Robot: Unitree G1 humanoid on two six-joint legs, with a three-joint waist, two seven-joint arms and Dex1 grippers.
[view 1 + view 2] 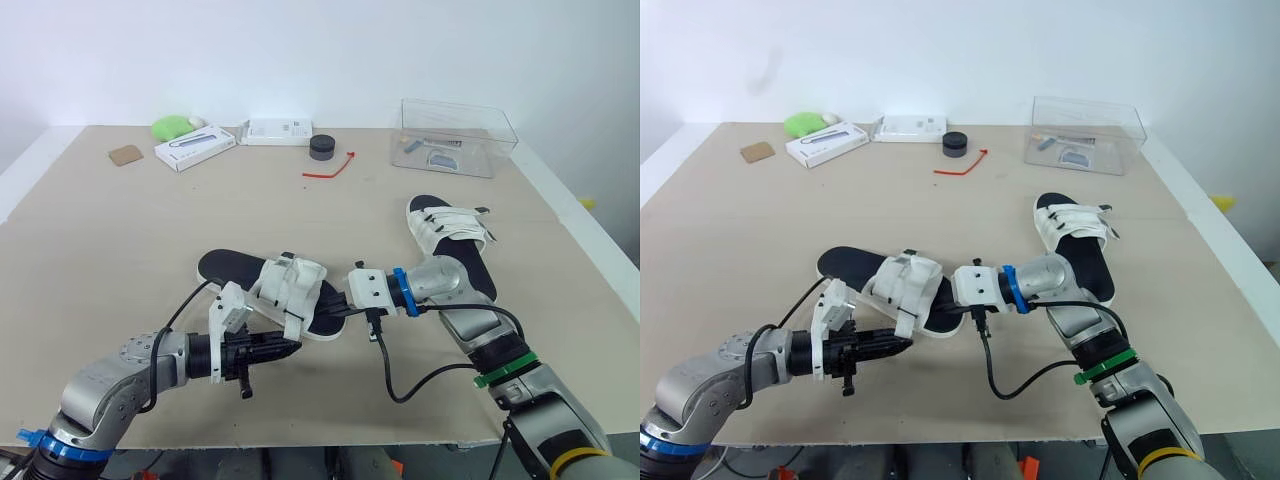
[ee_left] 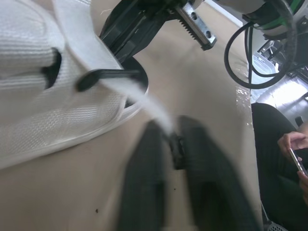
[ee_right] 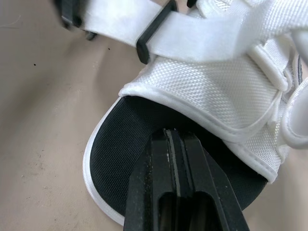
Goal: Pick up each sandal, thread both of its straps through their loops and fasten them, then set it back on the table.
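L fingers (image 1: 285,349) pinch the end of the white strap (image 2: 149,103), which runs thru its black loop (image 2: 110,74). R fingers (image 3: 169,142) pressed together, tips on the black footbed of the near sandal (image 1: 290,285). It lies on the counter (image 1: 120,250) btwn both. 2nd sandal (image 1: 450,235) is well behind the R fingers.

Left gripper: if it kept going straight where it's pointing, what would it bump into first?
The left gripper would probably hit the front of the near sandal, whose strap it pinches. The right gripper, clamped on that sandal's sole, sits just beyond. Depth is unclear.
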